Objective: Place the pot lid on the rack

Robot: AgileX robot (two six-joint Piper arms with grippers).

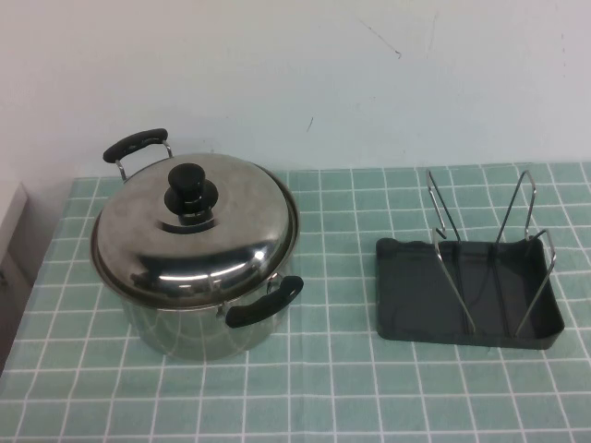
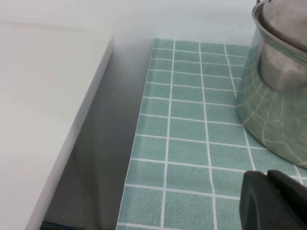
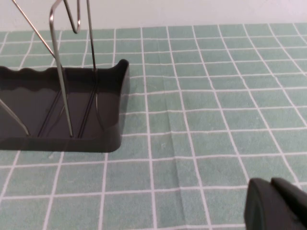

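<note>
The pot lid, shiny domed steel with a black knob, sits on the steel pot at the table's left. The rack, a dark grey tray with upright wire loops, stands empty at the right. Neither gripper shows in the high view. My left gripper is shut and empty, raised, well in front of the pot. My right gripper is shut and empty, raised over the cloth, apart from the rack's corner.
A green tiled cloth covers the table. A white wall stands behind. A white ledge runs beside the table's left edge, with a gap between them. The pot has two black handles.
</note>
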